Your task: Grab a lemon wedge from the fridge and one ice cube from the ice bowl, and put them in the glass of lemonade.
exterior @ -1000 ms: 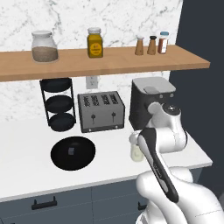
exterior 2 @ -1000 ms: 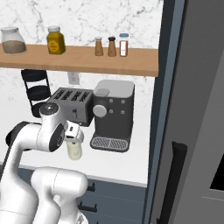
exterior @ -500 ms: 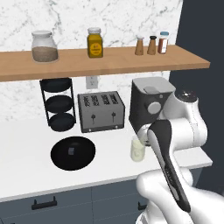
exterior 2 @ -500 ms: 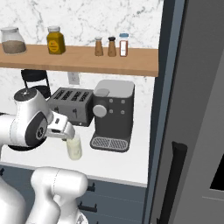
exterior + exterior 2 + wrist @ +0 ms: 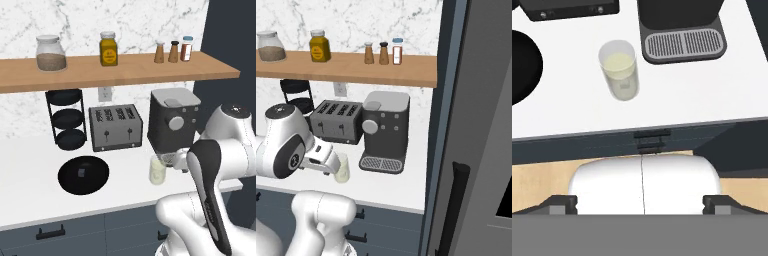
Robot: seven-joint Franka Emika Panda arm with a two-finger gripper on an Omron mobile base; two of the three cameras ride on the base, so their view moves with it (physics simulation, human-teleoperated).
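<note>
The glass of lemonade (image 5: pixel 619 75) stands on the white counter in front of the coffee machine, with pale yellow liquid in it; it also shows as the glass (image 5: pixel 158 170) and the glass (image 5: pixel 342 167). The ice bowl (image 5: pixel 83 175) lies left of it, and its rim (image 5: pixel 524 65) reaches the hand view's left edge. I can make out an ice cube in it. My gripper (image 5: pixel 641 206) hangs above the counter's front edge, jaws wide open and empty. The fridge (image 5: pixel 481 125) stands shut at the right, so the lemon wedge is hidden.
A toaster (image 5: pixel 116 127), a coffee machine (image 5: pixel 172 122) and a black three-tier rack (image 5: pixel 67 120) line the back wall. A wooden shelf (image 5: pixel 130 67) with jars and shakers hangs above. The fridge's bar handle (image 5: pixel 453 200) is near the counter's right end.
The arm's upper links have swung to the right in the left base view. The hand has drawn back from the glass toward the counter's front. The jaws stay open.
</note>
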